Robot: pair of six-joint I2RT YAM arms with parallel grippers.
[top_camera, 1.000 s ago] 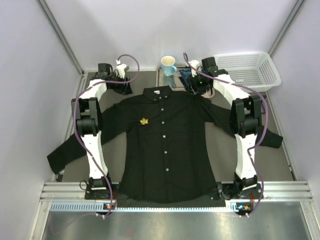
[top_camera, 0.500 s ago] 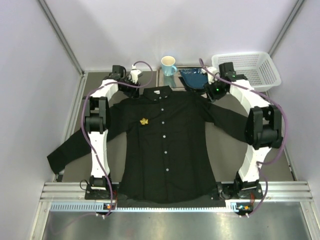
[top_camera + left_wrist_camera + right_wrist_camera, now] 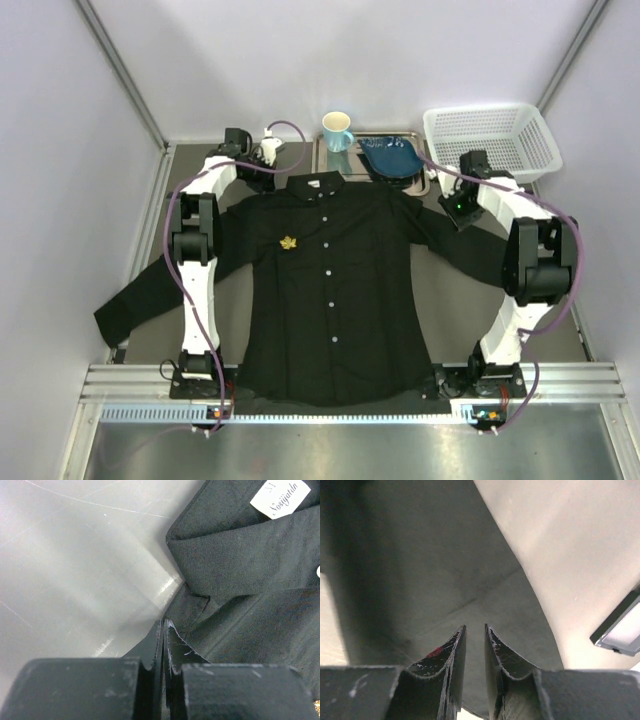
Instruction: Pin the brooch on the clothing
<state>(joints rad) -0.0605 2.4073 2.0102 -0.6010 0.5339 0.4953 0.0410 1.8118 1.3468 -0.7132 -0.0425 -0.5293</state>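
A: Shirt first. What do we have?
B: We log the black shirt (image 3: 330, 300) spread flat on the tabletop (image 3: 562, 325), front up, sleeves out to both sides, collar (image 3: 315, 185) at the far end.
A: And the brooch?
B: We see the brooch (image 3: 289, 242), small and gold, lying on the chest panel on the robot's left, just beside the row of white buttons. We can't tell whether it is pinned through the cloth. Both arms are well apart from it.
A: Left end effector?
B: We mark the left end effector (image 3: 163, 626) clenched, fingertips pressed together. We see nothing between them. It sits at the shirt's left shoulder, next to the collar. The left wrist view shows the white label (image 3: 281, 497) inside the collar and bare tabletop beside the shoulder seam.
A: Right one?
B: We note the right end effector (image 3: 475, 630) released only a little: a narrow gap shows between its fingers, with nothing in it. It hangs over dark cloth. From above we place it over the right sleeve near the shoulder.
A: Anything else to log?
B: At the far edge we tag a pale blue mug (image 3: 337, 130), a metal tray (image 3: 415, 136) with a dark blue item in it, and a white basket (image 3: 490, 140) in the far right corner.
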